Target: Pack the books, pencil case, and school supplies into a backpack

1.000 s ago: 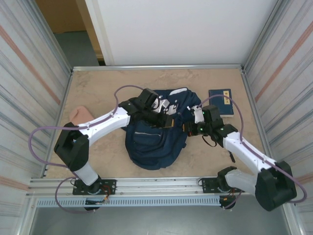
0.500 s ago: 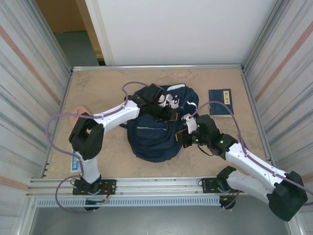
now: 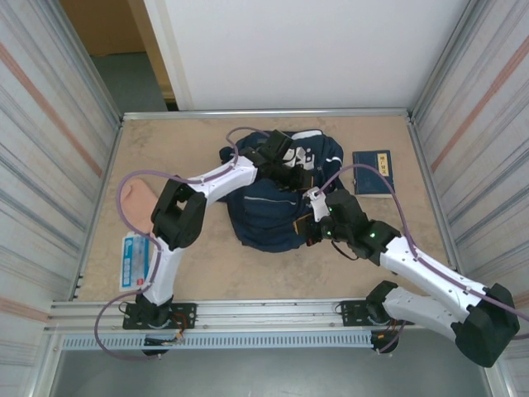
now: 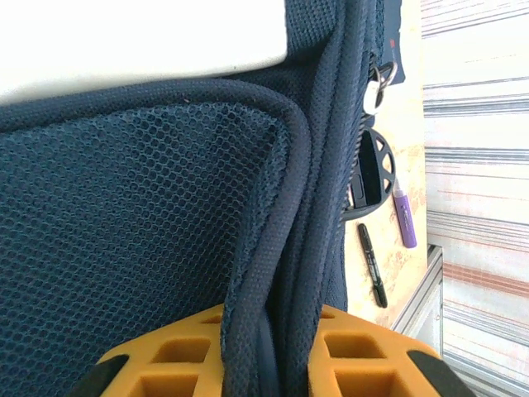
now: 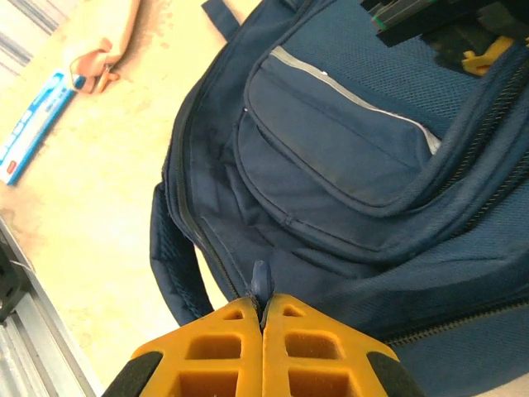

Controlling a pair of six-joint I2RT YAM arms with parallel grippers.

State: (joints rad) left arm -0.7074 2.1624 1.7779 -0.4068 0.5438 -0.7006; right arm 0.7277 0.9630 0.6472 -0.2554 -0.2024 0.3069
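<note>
Your backpack (image 3: 273, 211) sits mid-desk, held between both hands. Your left hand (image 4: 264, 351) pinches its piped mesh edge on the far side. Your right hand (image 5: 263, 322) is clamped tight on its small blue tab at the near side. The book (image 3: 373, 172) lies flat to the bag's right, nearer your right arm.

Robot lab test cell, beige table (image 3: 165, 149) fenced by aluminium rails (image 3: 264, 311), ribbed side panels (image 3: 41, 165), white back board (image 3: 306, 50)
</note>
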